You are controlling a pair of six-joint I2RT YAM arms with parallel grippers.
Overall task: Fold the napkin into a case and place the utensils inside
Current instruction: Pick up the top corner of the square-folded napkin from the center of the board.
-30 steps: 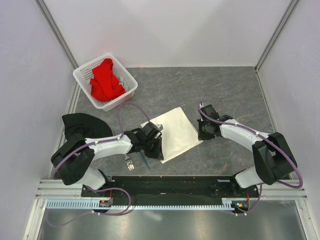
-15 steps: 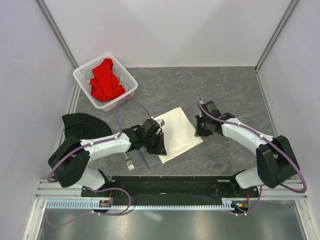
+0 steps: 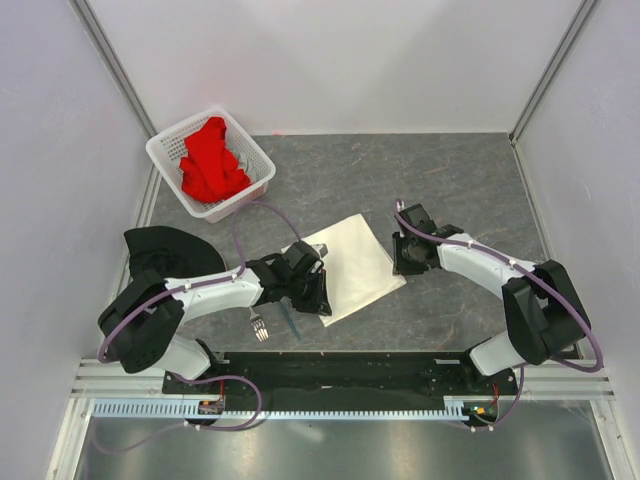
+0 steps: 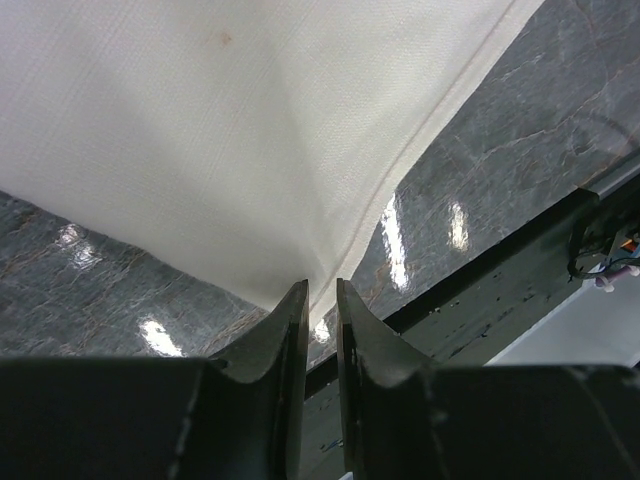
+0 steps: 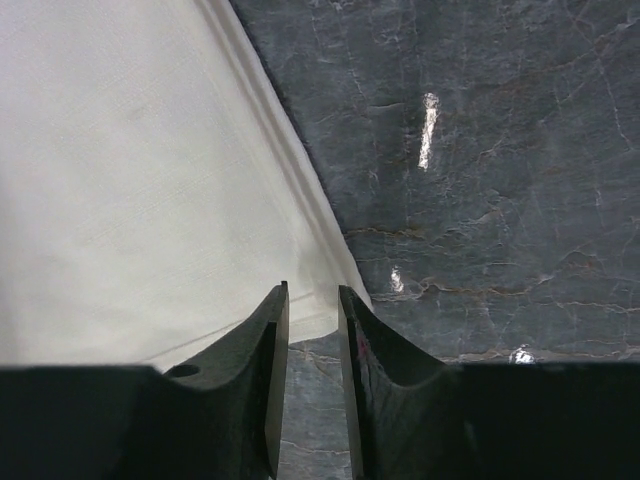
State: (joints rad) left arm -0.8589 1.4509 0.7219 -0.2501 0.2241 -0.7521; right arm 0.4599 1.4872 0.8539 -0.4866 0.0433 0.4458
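Hovering over napkin [image 4: 250, 150] corner with left claw [image 4: 318, 292] slightly open, cloth flat below tips. Right claw [image 5: 313, 297] near-closed over far corner; we can't tell if it grips. Fork [image 3: 258, 325], spoon [image 3: 292, 321] wait just beside left claw.

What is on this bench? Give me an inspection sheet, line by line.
Surface: grey marbled table, glossy.
Job's things: napkin lies flat; fork and blue spoon lie outside it, left of its near corner.
Clutter: white basket holding red cloth; black cloth at left.
End effectors: left end effector hovers slightly open over a napkin corner; right end effector at another corner, grip unclear.
Cables: purple cables loop along both arms.
Surroundings: white walls.
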